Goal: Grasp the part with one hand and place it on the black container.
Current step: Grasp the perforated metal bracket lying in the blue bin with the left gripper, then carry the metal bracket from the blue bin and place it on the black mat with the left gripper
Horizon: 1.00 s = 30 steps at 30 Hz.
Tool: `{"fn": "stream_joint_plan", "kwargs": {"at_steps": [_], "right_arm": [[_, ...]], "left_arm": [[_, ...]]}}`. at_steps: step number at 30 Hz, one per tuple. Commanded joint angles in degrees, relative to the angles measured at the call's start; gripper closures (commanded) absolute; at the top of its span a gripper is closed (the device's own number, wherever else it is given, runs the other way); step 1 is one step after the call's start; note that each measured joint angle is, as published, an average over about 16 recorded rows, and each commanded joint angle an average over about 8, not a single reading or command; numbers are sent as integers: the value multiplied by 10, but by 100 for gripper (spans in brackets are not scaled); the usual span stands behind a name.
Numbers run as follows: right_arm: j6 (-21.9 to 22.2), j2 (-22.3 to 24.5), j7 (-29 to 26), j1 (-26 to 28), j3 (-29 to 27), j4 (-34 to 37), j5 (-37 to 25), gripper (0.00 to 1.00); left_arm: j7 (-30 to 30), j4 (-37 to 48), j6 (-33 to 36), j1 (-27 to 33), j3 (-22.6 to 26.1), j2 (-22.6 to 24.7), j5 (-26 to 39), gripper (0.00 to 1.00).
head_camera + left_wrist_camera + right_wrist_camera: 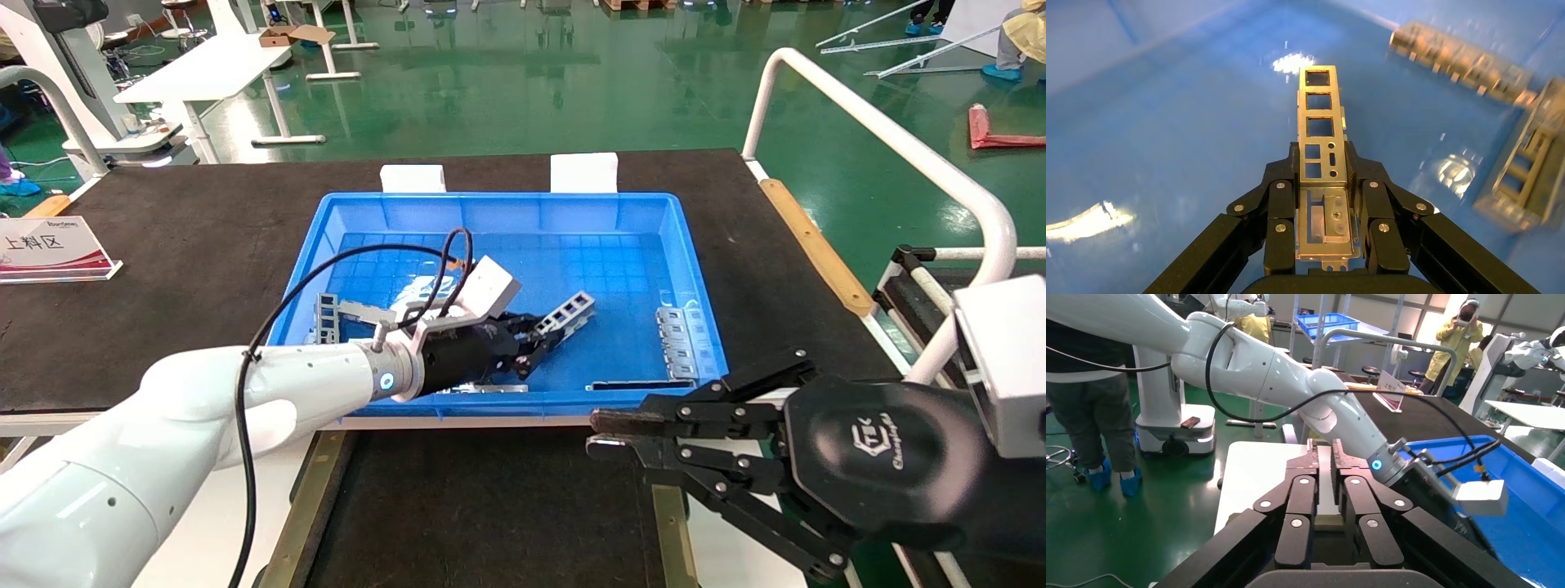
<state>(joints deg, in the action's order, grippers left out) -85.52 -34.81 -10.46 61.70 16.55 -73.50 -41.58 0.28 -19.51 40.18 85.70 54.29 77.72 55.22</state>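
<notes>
The part [565,312], a silver ladder-like strip with square openings, is held in my left gripper [535,336] above the floor of the blue crate [507,211]. In the left wrist view the black fingers [1281,202] clamp the part [1319,116] on both sides, and its far end sticks out past the tips of the left gripper [1322,156]. The black container [490,506], with an olive rail [298,506], lies in front of the crate. My right gripper [601,433] hovers over the container's right side, empty, jaws nearly together; it also shows in the right wrist view [1324,450].
More ladder parts lie in the crate at its left [327,318] and right [678,343], with flat strips [629,384] along the near wall. Two more parts [1462,61] [1529,171] show in the left wrist view. A white rail [882,131] runs along the right.
</notes>
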Motion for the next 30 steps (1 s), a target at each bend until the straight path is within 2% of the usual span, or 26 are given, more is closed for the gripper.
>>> {"fn": "stream_joint_plan", "kwargs": {"at_steps": [1, 7, 18, 24, 30], "right_arm": [[0, 0, 0, 0, 0, 0, 0, 100], [0, 0, 0, 0, 0, 0, 0, 100], [0, 0, 0, 0, 1, 0, 0, 100], [0, 0, 0, 0, 1, 0, 1, 100], [1, 0, 1, 0, 1, 0, 1, 100]], "left_arm": [[1, -1, 4, 4, 1, -1, -10, 100], [22, 6, 62, 22, -9, -13, -41, 100], [56, -4, 213, 33, -28, -66, -78, 100], [52, -55, 277, 15, -28, -105, -87, 100], [31, -150, 305, -23, -28, -154, -97, 100]]}}
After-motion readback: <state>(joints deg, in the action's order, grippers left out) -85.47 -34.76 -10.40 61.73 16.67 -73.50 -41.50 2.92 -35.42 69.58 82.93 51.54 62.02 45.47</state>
